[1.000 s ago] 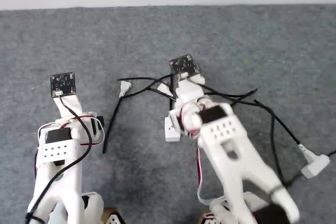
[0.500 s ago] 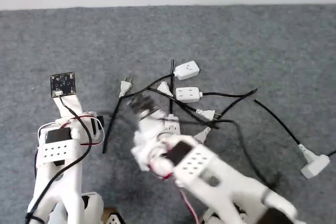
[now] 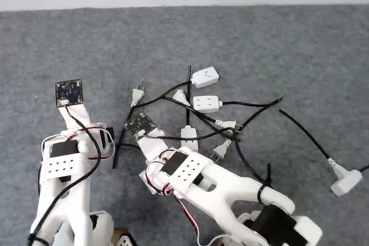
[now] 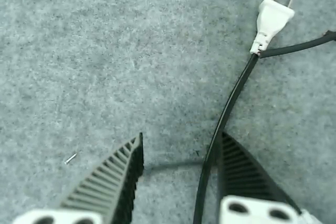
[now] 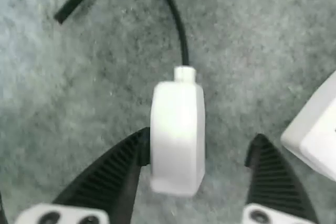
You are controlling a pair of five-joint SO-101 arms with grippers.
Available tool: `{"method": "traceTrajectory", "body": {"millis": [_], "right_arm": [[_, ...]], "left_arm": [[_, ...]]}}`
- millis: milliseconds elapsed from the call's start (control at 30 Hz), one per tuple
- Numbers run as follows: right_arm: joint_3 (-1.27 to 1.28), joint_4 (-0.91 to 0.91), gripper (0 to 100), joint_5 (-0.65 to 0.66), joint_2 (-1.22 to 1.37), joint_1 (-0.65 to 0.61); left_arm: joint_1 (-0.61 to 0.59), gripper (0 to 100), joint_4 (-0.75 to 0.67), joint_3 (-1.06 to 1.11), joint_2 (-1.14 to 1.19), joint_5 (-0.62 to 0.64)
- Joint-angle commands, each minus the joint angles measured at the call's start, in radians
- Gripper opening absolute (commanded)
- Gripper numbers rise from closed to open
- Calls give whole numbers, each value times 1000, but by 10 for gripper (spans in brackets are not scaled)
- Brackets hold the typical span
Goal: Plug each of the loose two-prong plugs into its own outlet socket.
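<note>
Several white two-prong plugs on black cords lie tangled on the grey carpet: one plug (image 3: 137,93) at the left, others (image 3: 228,125) (image 3: 219,151) in the middle. White outlet sockets (image 3: 204,76) (image 3: 206,103) (image 3: 189,138) lie among them. My left gripper (image 4: 181,140) is open just above the carpet, with a black cord (image 4: 226,114) running between its fingers up to a plug (image 4: 272,17). My right gripper (image 5: 202,137) is open, its fingers on either side of a white socket block (image 5: 177,135) with a black cord. The right arm (image 3: 184,171) reaches to the front left part of the tangle.
A white plug or socket (image 3: 346,182) on its own cord lies far right near the table edge. Another white block (image 5: 315,135) shows beside the right gripper. A loose cord end (image 3: 113,164) lies between the two arms. The left arm (image 3: 63,162) stands at the front left.
The right arm has swung from above the sockets at the middle back toward the front left, uncovering the sockets and plugs. The left arm has not moved.
</note>
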Motion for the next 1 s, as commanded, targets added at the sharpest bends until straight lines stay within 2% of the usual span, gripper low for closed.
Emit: {"method": "traceTrajectory", "body": {"millis": [0,200,267,333,367,433,567,967], "right_arm": [[-57,85,309,54,-133,-12],[-48,217,279,84,-371,28],[-17,217,179,84,-420,27],[20,180,32,91,-444,4],[35,163,0,115,-446,-24],[64,163,33,160,-446,-99],[91,124,13,158,-444,-182],[14,13,8,164,-176,-51]], "left_arm": [[0,214,-20,-7,-20,6],[5,214,-18,-7,-21,6],[5,214,-18,-7,-21,6],[2,214,-18,-7,-21,6],[2,214,-18,-7,-21,6],[0,214,-18,-7,-23,6],[0,214,-18,-8,-23,6],[0,214,-18,-10,-23,6]]}}
